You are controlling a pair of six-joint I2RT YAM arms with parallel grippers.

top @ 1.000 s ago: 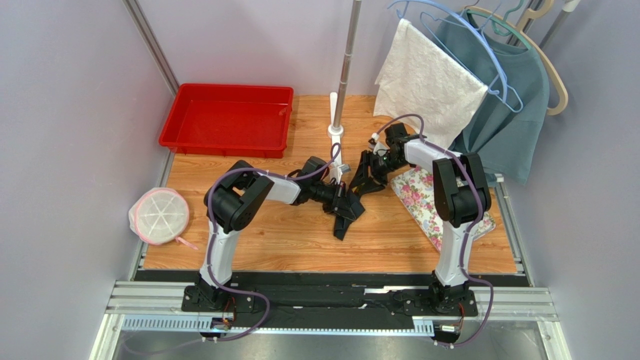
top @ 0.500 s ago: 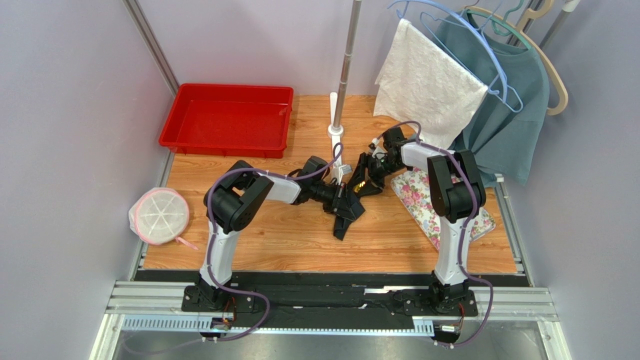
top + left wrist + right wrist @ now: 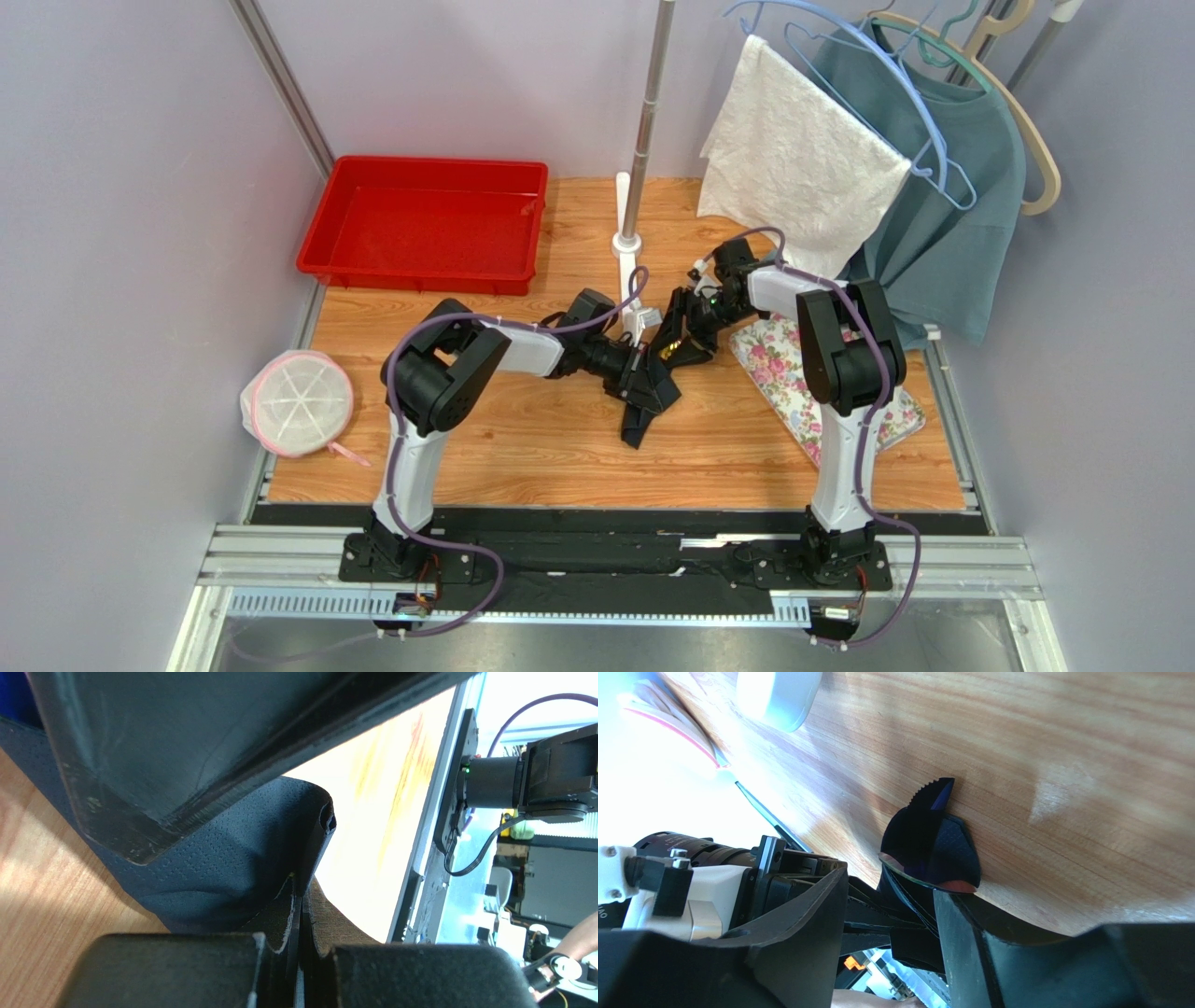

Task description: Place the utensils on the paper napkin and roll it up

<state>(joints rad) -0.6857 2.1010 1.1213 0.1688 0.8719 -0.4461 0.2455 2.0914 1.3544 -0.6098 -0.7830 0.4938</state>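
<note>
The black paper napkin (image 3: pixel 645 406) lies bunched into a loose roll on the wooden table mid-centre. My left gripper (image 3: pixel 634 367) is shut on a thin edge of the napkin, whose embossed dark sheet (image 3: pixel 231 868) curls up just beyond the fingertips (image 3: pixel 210 966). My right gripper (image 3: pixel 671 336) is open, its fingers (image 3: pixel 990 952) standing either side of the napkin's curled end (image 3: pixel 934 847), right against my left gripper. The utensils are mostly hidden; I can make out only a gold end between the grippers.
A floral mat (image 3: pixel 828 378) lies to the right under the right arm. A red tray (image 3: pixel 421 224) is at the back left, and a white pole base (image 3: pixel 626 249) behind the grippers. White cloth (image 3: pixel 800 154) and a teal garment hang at the back right. A round mesh bag sits at the left edge.
My right gripper has shifted a little left, closer to my left gripper and the napkin. The left arm and the napkin have barely moved.
</note>
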